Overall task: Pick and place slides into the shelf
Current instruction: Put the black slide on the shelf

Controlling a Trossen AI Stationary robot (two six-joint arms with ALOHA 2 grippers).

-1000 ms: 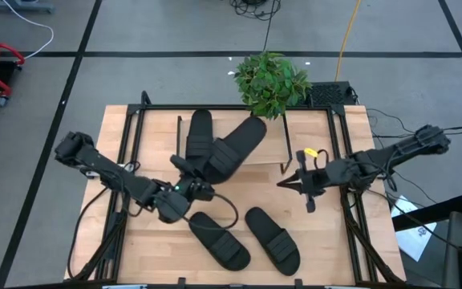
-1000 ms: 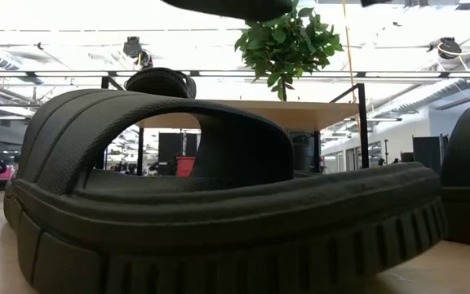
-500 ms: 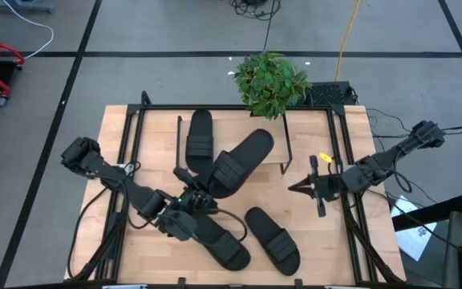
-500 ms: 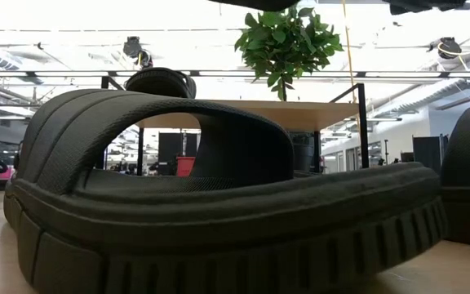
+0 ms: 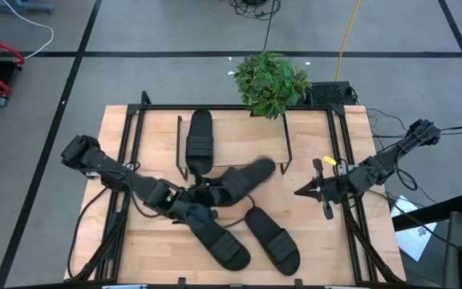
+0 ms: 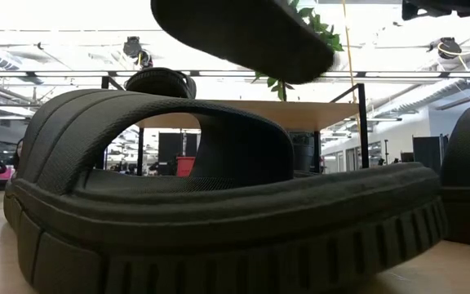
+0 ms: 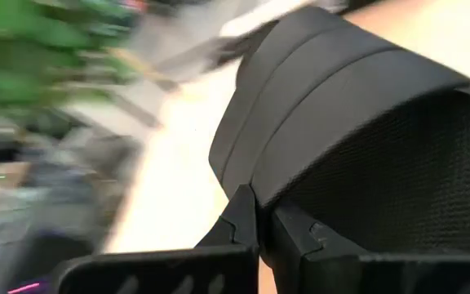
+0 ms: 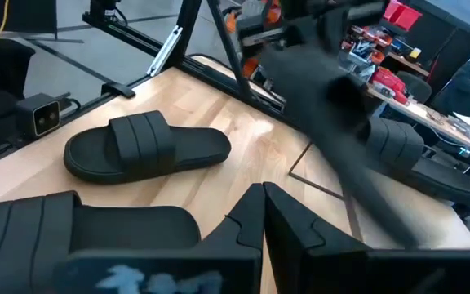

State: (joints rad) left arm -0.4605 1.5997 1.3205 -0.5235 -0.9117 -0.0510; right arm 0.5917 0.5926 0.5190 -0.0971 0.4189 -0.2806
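Note:
My left gripper (image 5: 201, 193) is shut on one black slide (image 5: 244, 177) (image 6: 243, 33), which hangs in the air in front of the shelf (image 5: 239, 132) (image 6: 251, 104). A second slide (image 5: 200, 140) (image 6: 160, 82) lies sole down on the shelf's plank top. Two more slides (image 5: 217, 241) (image 5: 273, 239) lie on the table near its front edge; one (image 6: 219, 204) fills the low view. My right gripper (image 5: 305, 191) (image 8: 262, 208) is shut and holds nothing, hovering at the table's right, beside the shelf. My left gripper pinches the slide by the edge of its ribbed strap (image 7: 256, 186) between the two fingers (image 7: 239, 224). It comes at the strap from the table's left, roughly level. The slide is lifted clear, tilted, its sole reaching out toward the right.
A potted plant (image 5: 271, 83) stands behind the shelf at the table's far edge. Black frame rails (image 5: 127, 160) (image 5: 347, 152) run along both sides of the table. Bare wood lies between the shelf and my right gripper.
My left gripper has swung the held slide from over the shelf toward the near edge, turning it until its free end points more to the right; it has come lower in the low view. My right gripper has drawn back toward the table's right edge.

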